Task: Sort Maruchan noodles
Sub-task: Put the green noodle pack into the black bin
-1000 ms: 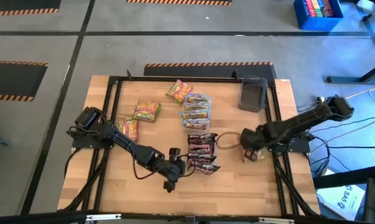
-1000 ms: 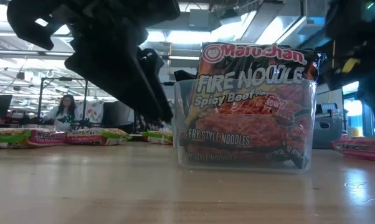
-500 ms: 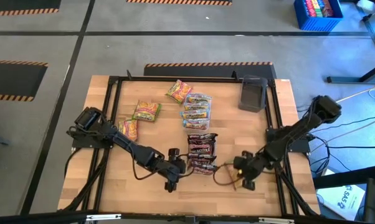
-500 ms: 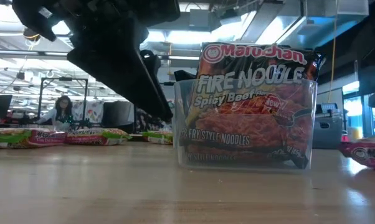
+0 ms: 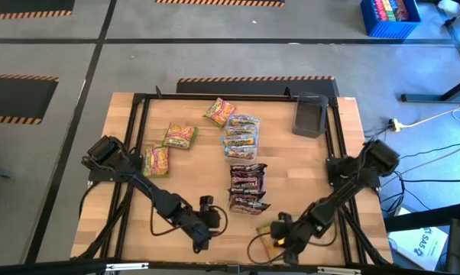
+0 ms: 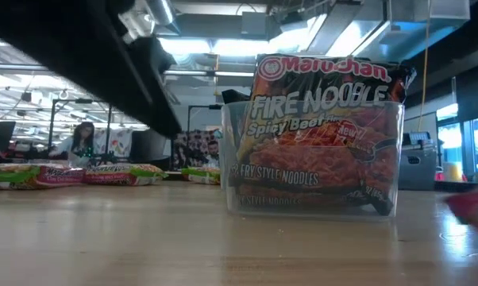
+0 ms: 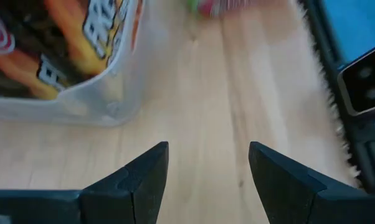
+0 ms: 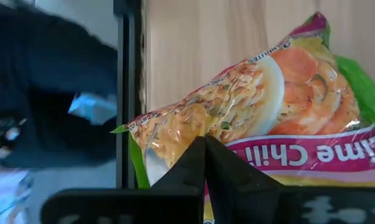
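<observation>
**Right gripper clamped on lime chili packet, near table edge**

Right gripper [image 5: 280, 231] sat low at the near edge of the wooden table [image 5: 322, 164], fingers pinched together on a yellow-green-red Maruchan lime chili packet [image 8: 281, 118]. Left gripper [image 7: 207, 168] hovered just beside the clear tub [image 7: 81, 99], fingers apart, holding nothing. Dark maroon Fire Noodle packets [image 5: 247, 187] stood in the clear tub at table center. Pale blue-orange packets [image 5: 241, 135] lay behind them. Three more yellow-green-red packets [image 5: 179, 136] lay toward the far left. Dark grey tray [image 5: 309, 114] sat at the far right corner.
</observation>
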Tool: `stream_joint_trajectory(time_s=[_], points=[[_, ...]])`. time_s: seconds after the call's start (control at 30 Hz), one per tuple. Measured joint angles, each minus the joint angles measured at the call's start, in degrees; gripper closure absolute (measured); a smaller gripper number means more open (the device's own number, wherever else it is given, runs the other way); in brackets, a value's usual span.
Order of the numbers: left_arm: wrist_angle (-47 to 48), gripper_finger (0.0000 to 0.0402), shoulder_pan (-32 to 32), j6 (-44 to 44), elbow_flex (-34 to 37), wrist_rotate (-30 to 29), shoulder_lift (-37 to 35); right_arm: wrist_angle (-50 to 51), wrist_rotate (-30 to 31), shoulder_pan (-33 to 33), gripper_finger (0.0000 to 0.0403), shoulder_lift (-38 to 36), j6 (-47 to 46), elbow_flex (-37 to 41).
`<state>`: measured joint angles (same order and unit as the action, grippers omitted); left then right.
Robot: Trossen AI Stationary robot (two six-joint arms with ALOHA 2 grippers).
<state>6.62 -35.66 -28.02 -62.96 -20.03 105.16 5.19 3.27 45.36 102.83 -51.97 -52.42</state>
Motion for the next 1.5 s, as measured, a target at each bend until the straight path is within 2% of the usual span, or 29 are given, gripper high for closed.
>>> stream_joint_trajectory(time_s=[0.2, 0.3, 0.43, 0.53, 0.6, 0.67, 0.77, 0.9, 0.97, 1.03, 1.13, 1.23, 1.33, 1.5], points=[[-3.5, 0.0184, -2.0, -0.3, 0.0, -2.7, 0.0, 0.8, 6.9, -2.7, 0.0397, 6.9, 7.1, -9.9], [-3.7, 0.0184, -2.1, -0.4, 0.0, -3.1, 0.0, 1.4, 7.9, -5.2, 0.0397, 8.7, 9.9, -13.2], [-5.2, 0.0184, -1.8, -0.4, 0.0, -3.4, 0.0, 3.3, 7.8, -7.0, 0.0398, 8.7, 13.3, -16.1], [-8.3, 0.0184, -1.8, -0.4, 0.0, -3.2, 1.0, 6.0, 9.5, -5.5, 0.0398, 5.0, 12.9, -17.0], [-11.8, 0.0184, -1.9, -0.1, 0.0, -2.8, 2.4, 9.0, 12.9, -3.0, 0.0398, 2.3, 10.7, -16.6], [-14.1, 0.0184, -1.9, -0.1, -0.1, -3.0, 4.0, 11.9, 18.8, -0.4, 0.0398, 0.7, 6.6, -15.4], [-16.5, 0.0184, -1.5, -1.2, 0.0, -3.0, 6.1, 14.4, 26.4, 3.2, 0.0398, -1.7, -2.4, -12.5], [-19.2, 0.0184, -0.5, -1.8, 0.0, -3.1, 7.5, 15.7, 27.8, 5.1, 0.0398, -3.0, -18.2, -6.3], [-20.9, 0.0184, -0.4, -1.8, 0.0, -3.0, 8.5, 12.5, 26.5, 4.9, 0.0398, -3.2, -24.2, -3.1], [-23.1, 0.0184, -0.3, -1.7, 0.0, -3.0, 9.3, 6.8, 25.0, 4.8, 0.0398, -4.1, -26.0, 1.3], [-24.0, 0.0184, -0.4, -1.8, 0.0, -3.0, 10.3, -7.6, 22.2, 3.5, 0.0398, -6.5, -26.1, 9.3], [-23.9, 0.0184, -0.4, -2.0, 0.0, -3.0, 10.8, -22.3, 22.2, 2.2, 0.0398, -9.9, -26.1, 17.2], [-23.9, 0.0184, -0.4, -2.8, 0.0, -3.0, 10.8, -32.7, 20.7, 0.3, 0.0398, -10.5, -27.7, 21.9], [-24.1, 0.0184, -0.4, -2.6, 0.0, -3.5, 10.8, -35.2, 14.1, -2.2, 0.0389, -9.0, -28.6, 21.7]])
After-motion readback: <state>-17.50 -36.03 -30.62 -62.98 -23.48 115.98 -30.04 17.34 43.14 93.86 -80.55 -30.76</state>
